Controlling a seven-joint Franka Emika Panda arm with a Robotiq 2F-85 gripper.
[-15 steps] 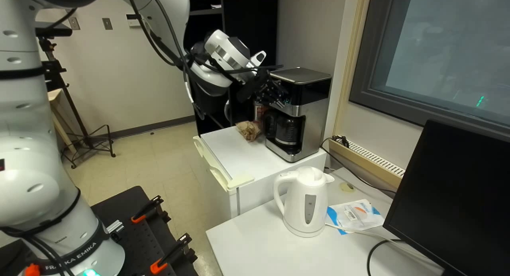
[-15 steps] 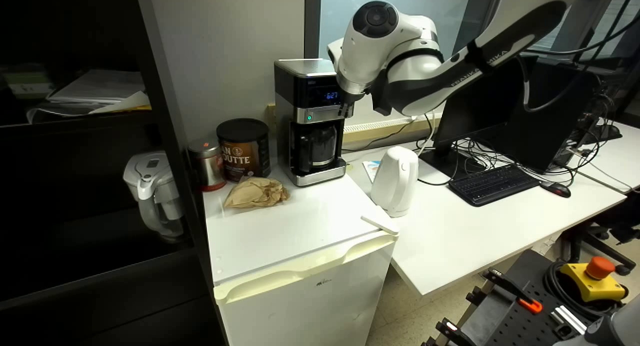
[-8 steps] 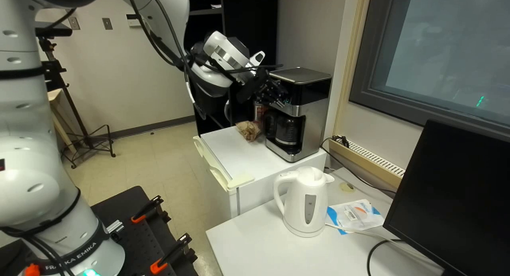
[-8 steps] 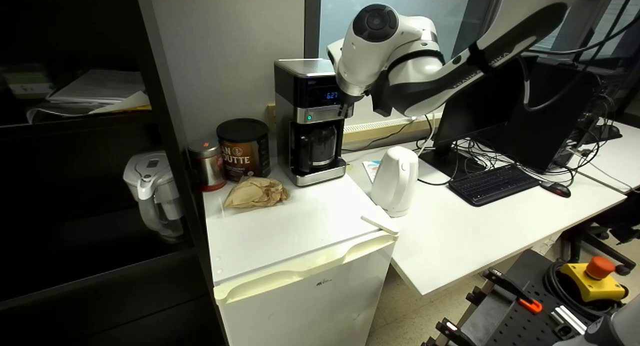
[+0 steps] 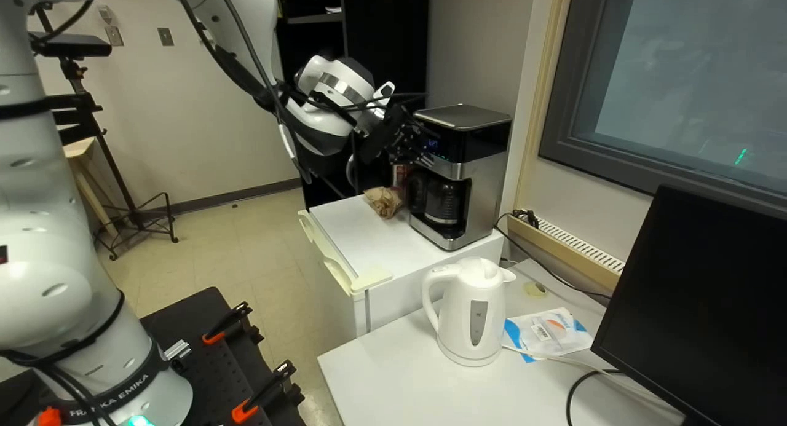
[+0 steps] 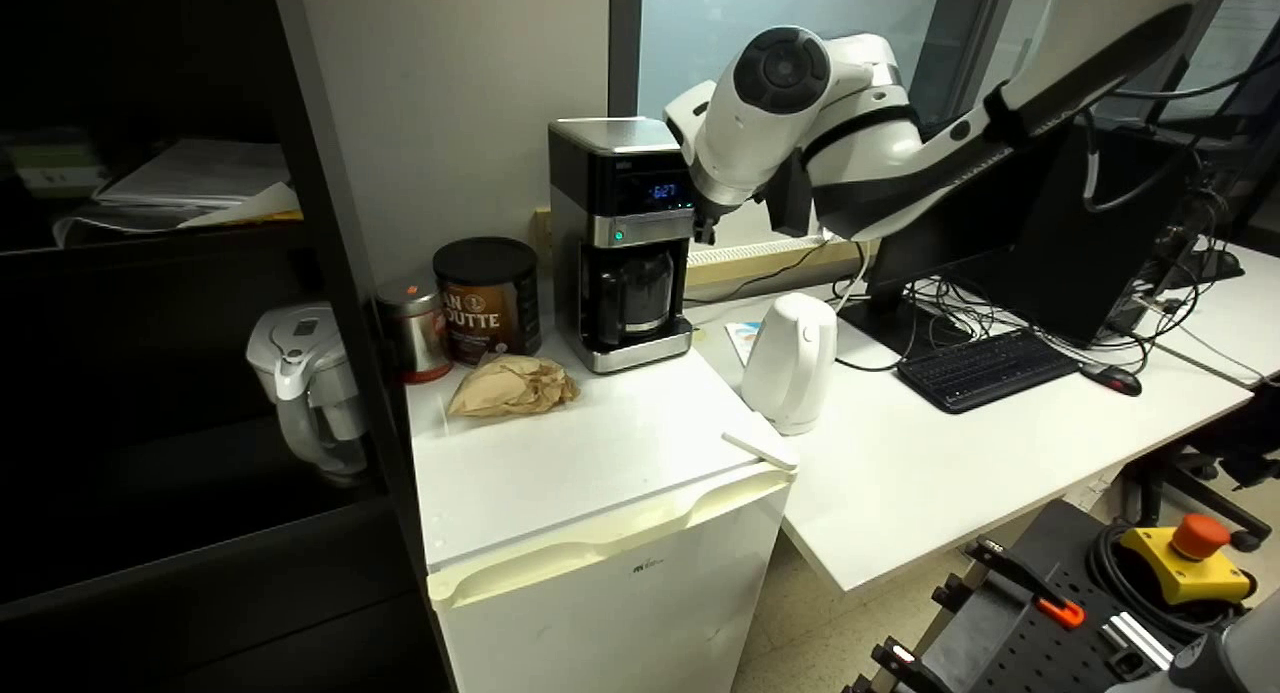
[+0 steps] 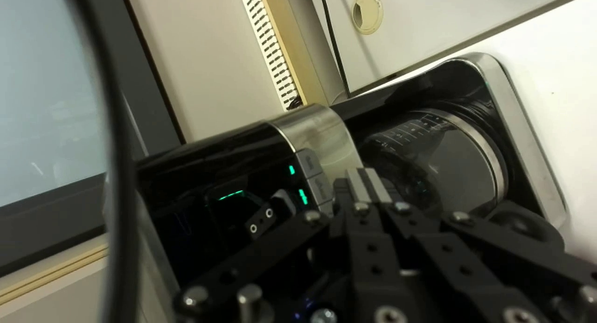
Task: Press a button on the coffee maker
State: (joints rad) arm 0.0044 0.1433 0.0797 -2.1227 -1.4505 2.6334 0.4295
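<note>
While the coffee maker (image 6: 640, 231) stands black and silver | lit (blue and green) | jaws together, holding nothing

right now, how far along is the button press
Done: the shut gripper is at the front of the coffee maker. In hand: apparently backing away, fingertips near the grey buttons; contact can't be judged. Left: perhaps just moving clear; green lights glow, but whether a press lit them isn't shown.

A white kettle (image 6: 792, 363) stands on the desk (image 6: 920, 473) (beside the fridge (image 6: 615, 603)).
</note>
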